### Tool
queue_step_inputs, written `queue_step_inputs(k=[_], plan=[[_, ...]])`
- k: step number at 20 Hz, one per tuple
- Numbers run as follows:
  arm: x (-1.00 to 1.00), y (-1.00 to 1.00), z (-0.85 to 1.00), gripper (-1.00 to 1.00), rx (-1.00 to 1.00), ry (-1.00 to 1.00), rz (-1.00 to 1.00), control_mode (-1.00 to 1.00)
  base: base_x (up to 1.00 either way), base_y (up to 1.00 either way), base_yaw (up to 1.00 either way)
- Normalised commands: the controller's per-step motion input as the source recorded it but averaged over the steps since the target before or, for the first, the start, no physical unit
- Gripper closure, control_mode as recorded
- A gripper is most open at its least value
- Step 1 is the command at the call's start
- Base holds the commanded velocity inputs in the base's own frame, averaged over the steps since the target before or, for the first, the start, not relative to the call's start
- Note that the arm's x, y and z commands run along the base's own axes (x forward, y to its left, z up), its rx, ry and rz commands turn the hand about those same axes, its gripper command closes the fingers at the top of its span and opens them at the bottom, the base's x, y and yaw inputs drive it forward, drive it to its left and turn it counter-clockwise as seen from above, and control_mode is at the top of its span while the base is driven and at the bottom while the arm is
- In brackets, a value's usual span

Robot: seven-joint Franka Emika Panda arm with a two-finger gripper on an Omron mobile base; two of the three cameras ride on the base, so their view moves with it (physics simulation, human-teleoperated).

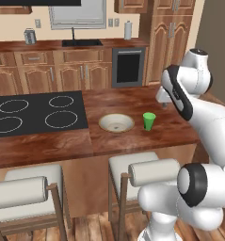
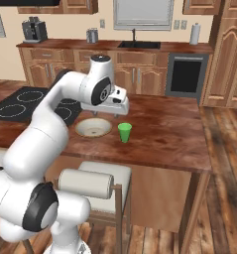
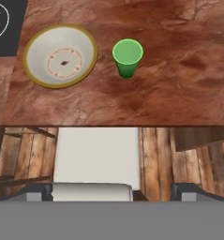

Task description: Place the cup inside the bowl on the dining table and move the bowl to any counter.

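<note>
Spanning my view, the glossy reddish-brown wooden worktop (image 3: 179, 70) carries the shallow cream bowl (image 3: 60, 56) and, just beside it, the small green tapered cup (image 3: 127, 57), upright, ahead of and below my end effector (image 3: 118, 191), fingers spread, holding nothing.

Rear wall painted beige (image 2: 70, 22), with a framed window (image 2: 142, 14) above a black sink (image 2: 139, 44). Wooden base cabinets with silver bar handles (image 1: 38, 75) run beneath; a black built-in oven (image 1: 128, 67) sits among them. Tall wooden cupboards (image 2: 226, 59) stand at the right. Wood-plank floor (image 2: 224, 198). White-cushioned wooden stools (image 1: 132, 164) stand at the near side.
</note>
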Motion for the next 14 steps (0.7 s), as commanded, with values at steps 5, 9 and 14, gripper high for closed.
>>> queue_step_inputs(k=[5, 9, 14], plan=[[0.24, -0.14, 0.00, -1.00, 0.00, 0.00, 0.00, -1.00, 0.00, 0.00, 0.00], [0.28, -0.09, 0.00, -1.00, 0.00, 0.00, 0.00, -1.00, 0.00, 0.00, 0.00], [0.34, -0.05, 0.00, -1.00, 0.00, 0.00, 0.00, -1.00, 0.00, 0.00, 0.00]])
